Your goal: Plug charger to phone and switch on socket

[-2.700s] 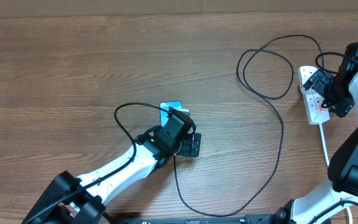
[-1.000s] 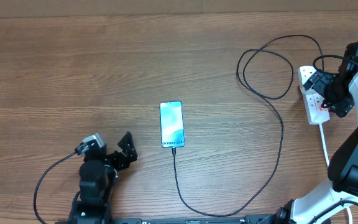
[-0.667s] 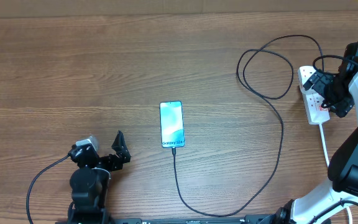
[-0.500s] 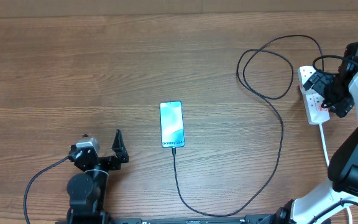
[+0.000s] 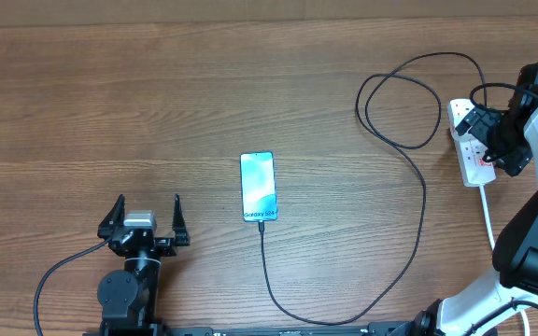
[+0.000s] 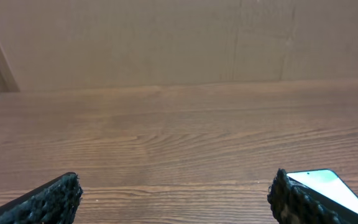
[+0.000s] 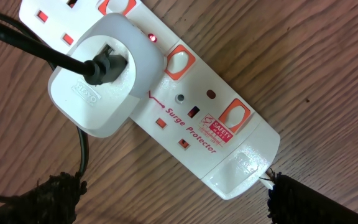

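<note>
Left hand [image 5: 148,203]: fingers spread, holding nothing. Phone [image 5: 258,187] lies ahead-right of it, apart, screen lit. The charger [image 5: 425,201] tip is seated at the phone's near edge.

Right hand [image 7: 174,200]: spread, empty, hovering directly over the socket [image 7: 197,124]. Adapter [image 7: 79,99] plugged in, small red lamp [image 7: 152,38] lit beside it.

Risks (judgement):
- Right hand dropping off-centre would press a wrong switch [image 7: 179,62] or nudge the adapter loose.
- Either arm snagging the slack charger would tug its tip from the phone.

Count: hands 2, phone 1, charger 1, socket 1.
</note>
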Motion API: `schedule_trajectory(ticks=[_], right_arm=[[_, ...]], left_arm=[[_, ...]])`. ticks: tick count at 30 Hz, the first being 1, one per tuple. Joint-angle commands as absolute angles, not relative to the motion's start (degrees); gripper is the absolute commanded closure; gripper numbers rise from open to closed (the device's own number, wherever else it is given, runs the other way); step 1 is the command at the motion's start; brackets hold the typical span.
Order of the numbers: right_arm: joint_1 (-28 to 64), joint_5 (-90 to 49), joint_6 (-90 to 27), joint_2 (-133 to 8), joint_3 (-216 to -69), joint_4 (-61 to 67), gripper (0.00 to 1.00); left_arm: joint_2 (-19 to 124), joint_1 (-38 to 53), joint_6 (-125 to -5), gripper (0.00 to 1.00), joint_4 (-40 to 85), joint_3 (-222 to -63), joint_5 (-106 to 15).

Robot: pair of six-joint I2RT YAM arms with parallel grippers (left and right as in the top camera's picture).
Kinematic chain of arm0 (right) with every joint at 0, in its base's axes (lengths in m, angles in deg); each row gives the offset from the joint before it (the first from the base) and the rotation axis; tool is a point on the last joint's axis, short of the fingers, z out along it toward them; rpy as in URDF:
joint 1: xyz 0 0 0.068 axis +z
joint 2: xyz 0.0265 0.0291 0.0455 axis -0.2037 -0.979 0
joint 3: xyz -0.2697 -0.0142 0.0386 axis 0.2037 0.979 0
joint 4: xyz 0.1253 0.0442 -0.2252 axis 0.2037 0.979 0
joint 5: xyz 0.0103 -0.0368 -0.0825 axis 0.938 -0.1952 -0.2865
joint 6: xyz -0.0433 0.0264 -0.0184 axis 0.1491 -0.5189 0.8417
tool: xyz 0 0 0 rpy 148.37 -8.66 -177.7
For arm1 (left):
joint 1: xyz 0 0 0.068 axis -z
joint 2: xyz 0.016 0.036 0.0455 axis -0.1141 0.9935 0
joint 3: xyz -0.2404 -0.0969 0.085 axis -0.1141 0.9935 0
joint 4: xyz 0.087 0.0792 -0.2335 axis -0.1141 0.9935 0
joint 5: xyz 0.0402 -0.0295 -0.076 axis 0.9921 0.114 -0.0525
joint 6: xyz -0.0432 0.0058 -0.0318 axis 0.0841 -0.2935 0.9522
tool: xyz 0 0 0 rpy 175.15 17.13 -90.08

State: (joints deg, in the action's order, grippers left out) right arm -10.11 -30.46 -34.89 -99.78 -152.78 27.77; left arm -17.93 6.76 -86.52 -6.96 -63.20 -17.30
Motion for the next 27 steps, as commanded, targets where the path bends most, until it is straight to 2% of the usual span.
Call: schedule_trajectory(ticks=[1,27], right_arm=[[-10.07,-30.84,-34.43,-98.97,-152.84,27.42,0.00],[-10.07,-30.84,-34.43,-98.97,-152.84,27.42,0.00]], left_arm=[[-18.65,6.15,-88.64,0.00,-6.90,-63.00,-17.48],[-18.58,5.49,-88.66,0.00,-7.03,-63.00,-17.48]])
